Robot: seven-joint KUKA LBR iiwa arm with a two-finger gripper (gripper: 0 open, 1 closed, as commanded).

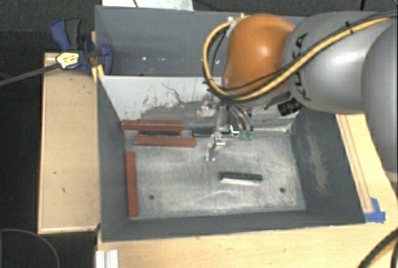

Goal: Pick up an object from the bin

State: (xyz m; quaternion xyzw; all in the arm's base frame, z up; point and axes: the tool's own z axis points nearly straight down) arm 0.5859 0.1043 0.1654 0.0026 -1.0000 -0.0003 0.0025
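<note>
- The gripper (215, 150) hangs low over the middle of the bin (323, 192), a little toward its far wall. The arm comes in from the bin's right side.
- How wide the gripper stands cannot be told from this angle, and nothing is seen held in it.
- The nearest loose thing toward the bin's near edge is a dark flat bar (240, 178). It lies on the floor slightly right of the gripper and apart from it, with its long axis roughly along the near edge.
- Toward the left wall, two red-brown bars (163, 142) lie one behind the other, both lengthwise left to right. The nearer one's right end stops just beside the gripper.
- A third red-brown bar (131, 183) lies along the left wall, well apart.
- Judgement: a pick of the dark bar needs a short shift toward the near edge and a close across its narrow width.
</note>
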